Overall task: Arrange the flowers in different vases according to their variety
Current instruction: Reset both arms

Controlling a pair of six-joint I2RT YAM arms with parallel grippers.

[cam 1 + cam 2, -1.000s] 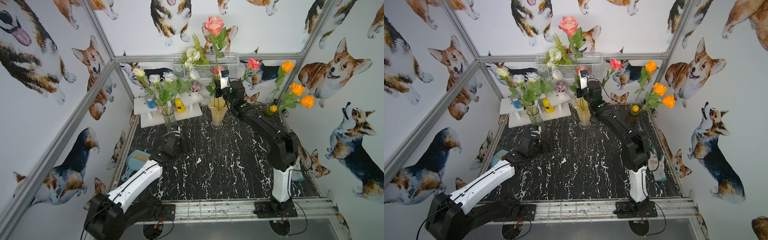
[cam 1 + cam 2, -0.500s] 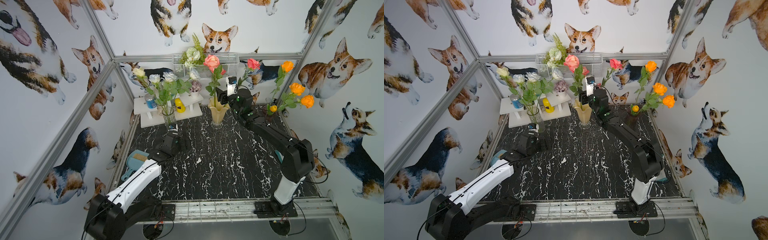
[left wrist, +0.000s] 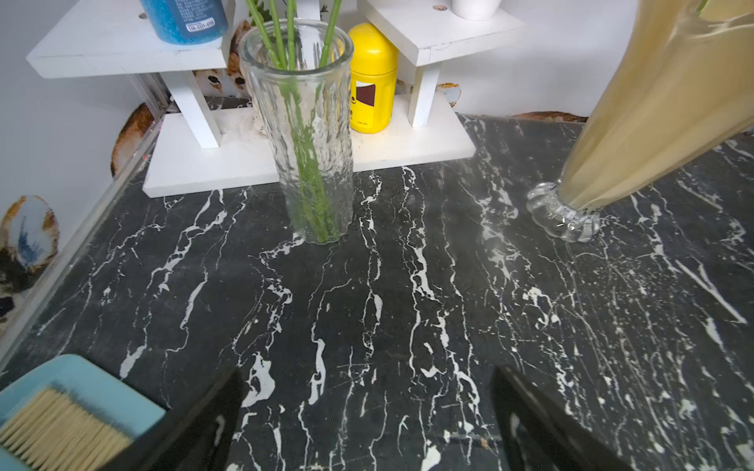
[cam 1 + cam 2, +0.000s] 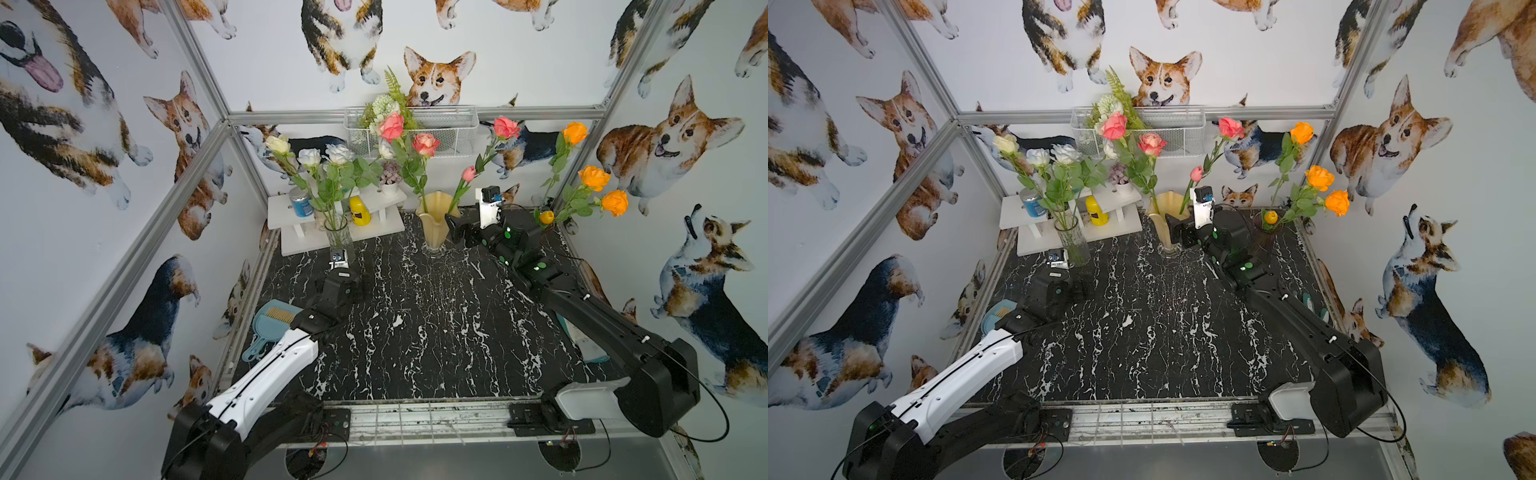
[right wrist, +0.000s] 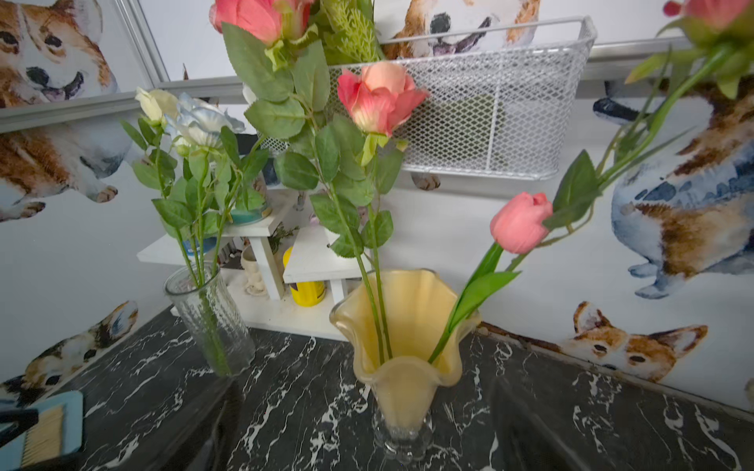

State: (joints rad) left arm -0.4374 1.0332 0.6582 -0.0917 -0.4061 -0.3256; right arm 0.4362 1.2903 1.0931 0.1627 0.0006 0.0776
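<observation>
A black tabletop (image 4: 415, 332) veined with white carries everything. At its far left a white stepped shelf (image 4: 384, 229) stands against the wall, and the clear glass vase (image 4: 338, 237) stands upright on the marble just in front of its base board. The creamy-yellow vase (image 4: 434, 226) stands at far centre, and the dark purple vase (image 4: 1263, 241) in the far right corner. A blue dustpan (image 4: 270, 324) holding a brush (image 4: 279, 314) lies at the left edge.

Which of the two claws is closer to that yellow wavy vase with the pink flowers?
The right. The right gripper sits close beside the yellow vase, jaws open and pointing at it. The left gripper is farther off, down in front of the clear glass vase.
</observation>
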